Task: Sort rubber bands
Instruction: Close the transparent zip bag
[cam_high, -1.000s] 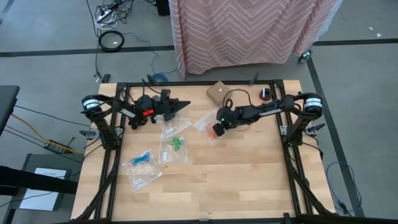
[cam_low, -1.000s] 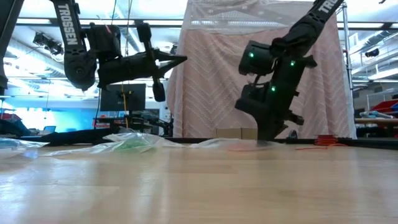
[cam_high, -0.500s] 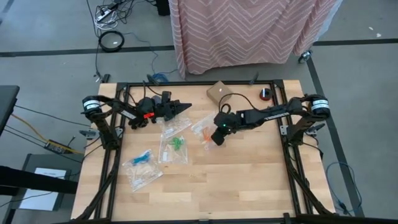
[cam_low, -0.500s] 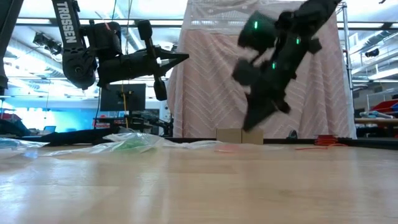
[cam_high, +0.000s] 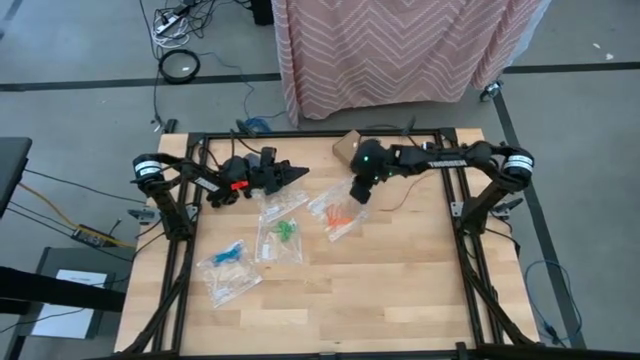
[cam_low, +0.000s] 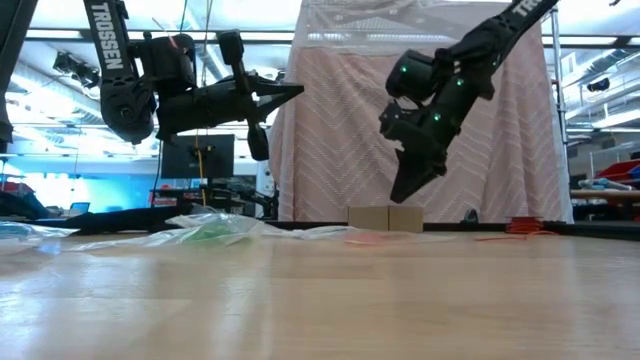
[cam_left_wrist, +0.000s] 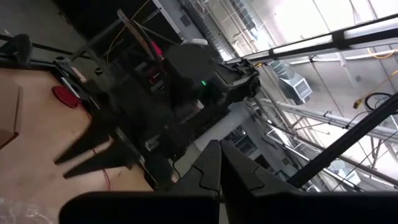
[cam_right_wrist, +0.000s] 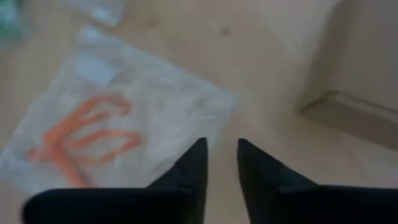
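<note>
Orange rubber bands (cam_high: 338, 214), thin floppy loops, lie inside a clear zip bag (cam_high: 328, 205) at table centre. The right gripper (cam_high: 358, 194) hangs at the bag's 1 o'clock, fingers narrowly apart and empty. A cardboard box (cam_high: 349, 147) sits at 12 o'clock. The left gripper (cam_high: 296, 171) hovers at 10 o'clock, pinched together.

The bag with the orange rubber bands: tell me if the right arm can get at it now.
Probably yes. The right gripper hangs above the table, just behind the bag with the orange rubber bands, fingers slightly apart, and nothing lies between them. The left gripper waits off to the side.
</note>
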